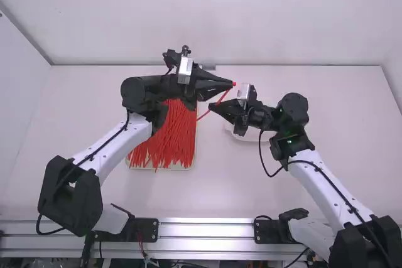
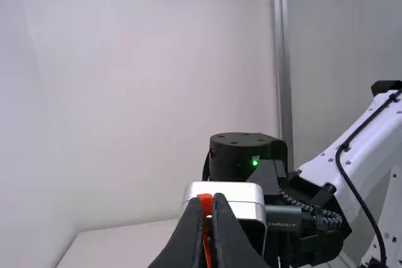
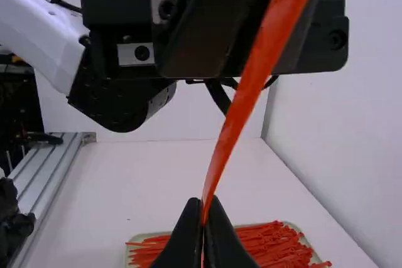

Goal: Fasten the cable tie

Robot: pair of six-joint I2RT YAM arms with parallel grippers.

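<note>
Above the middle of the bench (image 1: 326,92), the two arms meet over one red tie (image 1: 223,95). The left end effector (image 1: 230,83) points toward the right arm, and its fingers are pressed together on the tie's upper end, whose red tip shows just past the fingertips. In the left wrist view that red strip is pinched between the two black fingers, with the right arm's wrist close behind them. The right end effector (image 1: 212,108) sits lower and just beside the left one, pointing back toward it, and is clamped on the tie further down its length. In the right wrist view the strip rises from between its closed fingers in a slight curve up to the left end effector. The tie is held in the air between the two, slanting down toward the left arm's side, clear of the bench. Below the left arm, a pile (image 1: 166,136) of red ties lies on a tray (image 1: 195,155). A white object (image 1: 235,135) rests on the bench under the right wrist.
</note>
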